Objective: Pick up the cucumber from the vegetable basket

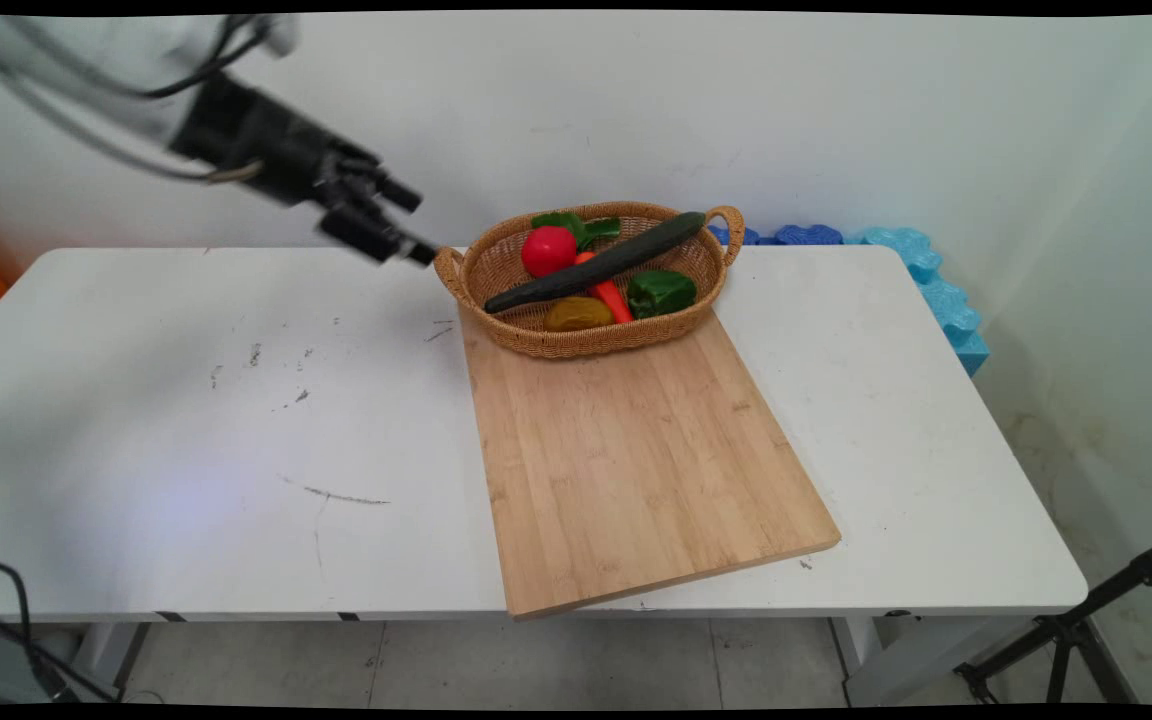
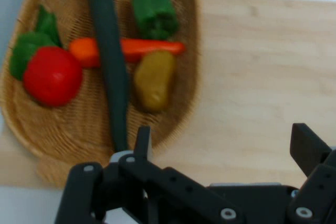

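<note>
Wicker basket [image 1: 586, 340], oval with a loop handle at each end, serves as the landmark; it rests on the far end of a bamboo cutting board [image 1: 626, 460] lying on the white table [image 1: 186, 420]. Within the basket, a long dark-green cucumber [image 1: 596, 262] lies diagonally, its upper tip resting on the rim near the right-hand handle. A red tomato [image 1: 549, 250] sits at the basket's far left, with leafy greens [image 1: 576, 226] partly concealed behind it. An orange carrot [image 1: 612, 298] passes under the cucumber, so its middle is hidden. A green pepper [image 1: 661, 292] occupies the basket's right side, and a yellowish-brown potato [image 1: 578, 314] lies against its near wall.

Black two-finger gripper [image 1: 411, 225] hangs in the air just left of the basket's left handle, tilted toward it, holding nothing; whether it touches the handle cannot be told. In the hand view the gripper [image 2: 223, 148] stands with its jaws wide apart, the fingers [image 2: 143, 141] framing the board beside the basket [image 2: 37, 140]; the basket's upper end is cut off there.

Beyond the basket, blue foam pieces [image 1: 921, 270] line the wall, partly hidden by the table edge.
</note>
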Tool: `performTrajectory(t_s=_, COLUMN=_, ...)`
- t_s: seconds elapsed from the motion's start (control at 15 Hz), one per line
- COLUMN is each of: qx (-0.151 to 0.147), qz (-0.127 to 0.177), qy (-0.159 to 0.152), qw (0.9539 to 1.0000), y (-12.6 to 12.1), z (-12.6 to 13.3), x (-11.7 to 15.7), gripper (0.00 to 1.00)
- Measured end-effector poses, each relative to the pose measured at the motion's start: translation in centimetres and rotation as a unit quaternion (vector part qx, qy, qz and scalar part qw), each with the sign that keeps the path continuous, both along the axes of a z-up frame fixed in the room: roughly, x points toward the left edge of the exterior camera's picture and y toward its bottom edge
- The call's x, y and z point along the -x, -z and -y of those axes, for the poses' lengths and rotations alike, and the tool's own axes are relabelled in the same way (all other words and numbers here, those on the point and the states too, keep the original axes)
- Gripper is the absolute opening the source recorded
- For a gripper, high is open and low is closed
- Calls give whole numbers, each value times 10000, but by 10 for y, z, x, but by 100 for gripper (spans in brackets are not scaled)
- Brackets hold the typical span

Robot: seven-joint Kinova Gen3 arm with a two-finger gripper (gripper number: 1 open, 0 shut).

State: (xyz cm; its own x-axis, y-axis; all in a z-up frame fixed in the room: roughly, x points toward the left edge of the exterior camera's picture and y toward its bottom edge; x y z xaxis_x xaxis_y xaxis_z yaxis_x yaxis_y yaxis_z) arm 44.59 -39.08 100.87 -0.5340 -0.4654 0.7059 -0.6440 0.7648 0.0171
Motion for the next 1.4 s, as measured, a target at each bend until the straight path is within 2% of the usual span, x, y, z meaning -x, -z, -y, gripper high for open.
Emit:
performTrajectory(t_s=0.27, qx=-83, qz=122, qy=-325, qw=9994, y=7, z=69, x=29, gripper=100)
performTrajectory(t_s=0.47, qx=-200, qz=244, qy=-572, qw=9979, y=25, z=125, x=55, gripper=100)
performTrajectory(t_s=0.67, qx=-368, qz=375, qy=-755, qw=9958, y=48, z=167, x=80, gripper=100)
performTrajectory(t_s=1.0, qx=-634, qz=582, qy=-912, qw=9921, y=87, z=216, x=115, gripper=100)
performTrajectory(t_s=1.4, qx=-835, qz=744, qy=-882, qw=9898, y=114, z=242, x=144, gripper=100)
